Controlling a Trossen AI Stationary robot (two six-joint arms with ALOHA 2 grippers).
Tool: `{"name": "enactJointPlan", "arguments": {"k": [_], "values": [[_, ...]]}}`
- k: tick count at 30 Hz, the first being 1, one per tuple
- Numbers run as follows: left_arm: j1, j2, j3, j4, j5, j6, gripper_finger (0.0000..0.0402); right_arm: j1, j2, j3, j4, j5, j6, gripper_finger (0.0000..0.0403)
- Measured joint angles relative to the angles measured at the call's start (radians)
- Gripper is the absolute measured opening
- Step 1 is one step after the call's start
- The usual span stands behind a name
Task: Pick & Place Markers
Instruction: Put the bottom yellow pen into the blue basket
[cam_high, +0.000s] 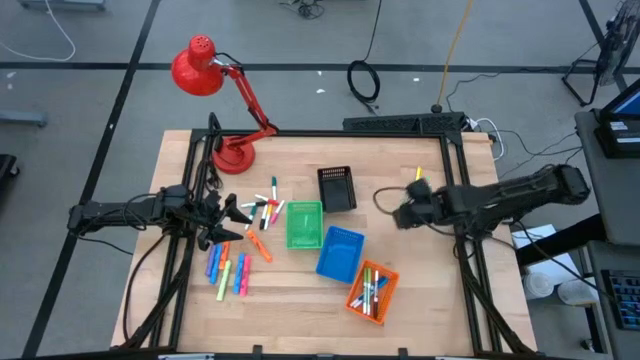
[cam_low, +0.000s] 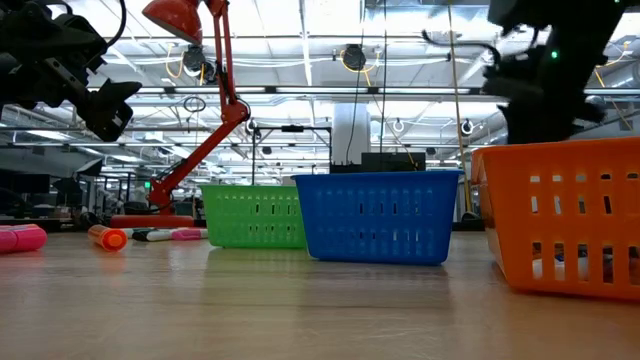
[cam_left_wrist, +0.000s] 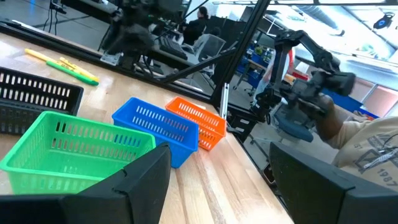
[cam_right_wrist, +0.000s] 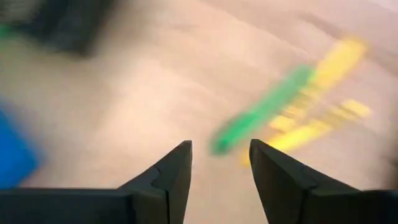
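Several markers lie loose on the table (cam_high: 262, 212), and more lie in a row nearer the front (cam_high: 228, 272). My left gripper (cam_high: 235, 222) hovers open just left of them, above the table, touching nothing; it also shows in the low view (cam_low: 100, 100) and in its wrist view (cam_left_wrist: 221, 152). My right gripper (cam_high: 397, 214) is open over bare wood right of the black basket. Its wrist view (cam_right_wrist: 221, 146) shows blurred green and yellow markers (cam_right_wrist: 273, 112) ahead. These are the yellow markers (cam_high: 420, 178) near the far right. Some markers lie in the orange basket (cam_high: 372, 290).
A green basket (cam_high: 304, 224), a blue basket (cam_high: 340, 252), the orange basket and a black basket (cam_high: 337, 188) stand mid-table. A red desk lamp (cam_high: 215, 75) stands at the far left corner. A person's sleeve (cam_left_wrist: 367, 149) shows beyond the table's right side.
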Motion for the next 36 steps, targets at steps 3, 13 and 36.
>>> {"name": "enactJointPlan", "arguments": {"k": [3,13,36], "values": [[0.0,0.0,0.0,0.0,0.0,0.0,0.0274,-0.065,-0.018,-0.026,-0.065,-0.003,0.067,0.0149],[0.0,0.0,0.0,0.0,0.0,0.0,0.0274,-0.218,-0.009,-0.221,0.188,-0.128,0.018,0.015],[0.0,0.0,0.0,0.0,0.0,0.0,0.0274,-0.387,-0.01,-0.443,0.555,-0.084,-0.14,0.0144]]}}
